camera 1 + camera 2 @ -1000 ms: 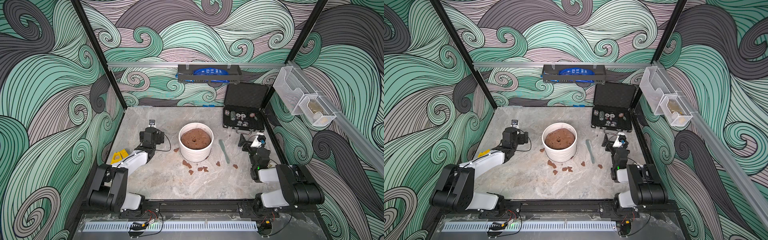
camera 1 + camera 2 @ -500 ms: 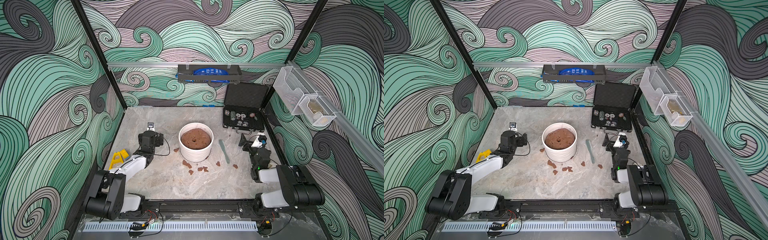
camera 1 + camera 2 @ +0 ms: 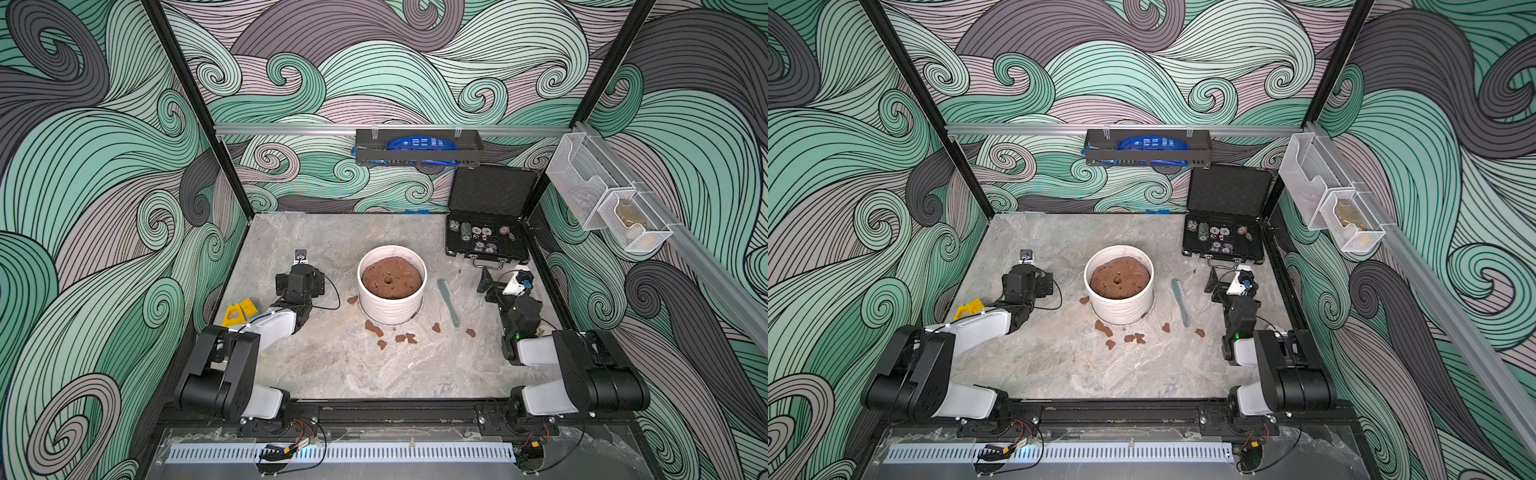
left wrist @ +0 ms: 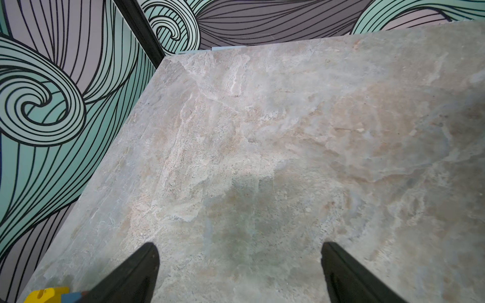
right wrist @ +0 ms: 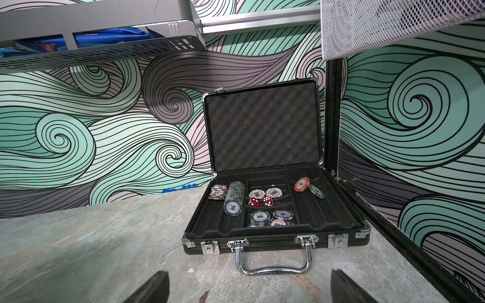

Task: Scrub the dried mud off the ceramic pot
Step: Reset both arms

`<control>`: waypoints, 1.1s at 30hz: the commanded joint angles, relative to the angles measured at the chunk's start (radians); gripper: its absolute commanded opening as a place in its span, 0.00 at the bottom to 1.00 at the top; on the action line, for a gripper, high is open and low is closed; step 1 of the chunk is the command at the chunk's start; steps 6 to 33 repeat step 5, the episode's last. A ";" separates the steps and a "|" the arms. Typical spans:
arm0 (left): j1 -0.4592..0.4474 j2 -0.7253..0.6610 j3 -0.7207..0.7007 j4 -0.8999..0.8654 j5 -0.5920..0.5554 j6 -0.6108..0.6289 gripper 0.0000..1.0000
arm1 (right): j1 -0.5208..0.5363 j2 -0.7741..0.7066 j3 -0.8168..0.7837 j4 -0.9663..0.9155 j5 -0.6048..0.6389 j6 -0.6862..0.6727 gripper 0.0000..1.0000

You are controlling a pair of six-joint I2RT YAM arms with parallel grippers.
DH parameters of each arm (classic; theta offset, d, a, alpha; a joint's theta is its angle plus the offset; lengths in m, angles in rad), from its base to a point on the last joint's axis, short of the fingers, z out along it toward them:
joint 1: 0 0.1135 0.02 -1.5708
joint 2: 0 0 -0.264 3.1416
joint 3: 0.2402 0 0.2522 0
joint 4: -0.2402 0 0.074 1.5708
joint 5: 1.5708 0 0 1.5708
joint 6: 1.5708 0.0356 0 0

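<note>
Grey marbled tabletop (image 3: 332,374) holds the white ribbed ceramic pot (image 3: 390,309), with reddish-brown dried mud flakes (image 3: 376,329) scattered just in front of it. Flanking the pot, the left gripper (image 4: 238,262) and the right gripper (image 5: 246,286) show wide, empty jaws. The right one should grasp the slim green brush (image 3: 449,303) beside the pot squarely at mid-handle.

Walls (image 3: 104,166) covered in teal-grey wave print; tabletop (image 3: 374,374) finished in grey marble pattern; black perforated shelf (image 3: 419,157) hung from aluminium rail (image 3: 291,129), high ahead of right jaws; white mesh bins (image 3: 582,183) mounted on side rail.

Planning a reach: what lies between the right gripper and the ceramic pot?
A green brush lies flat there, apart from the ceramic pot; both top views show it.
</note>
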 commanded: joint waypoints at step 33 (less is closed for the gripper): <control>0.033 0.012 0.024 -0.003 0.043 -0.022 0.99 | -0.007 0.005 0.002 0.024 -0.001 0.003 0.99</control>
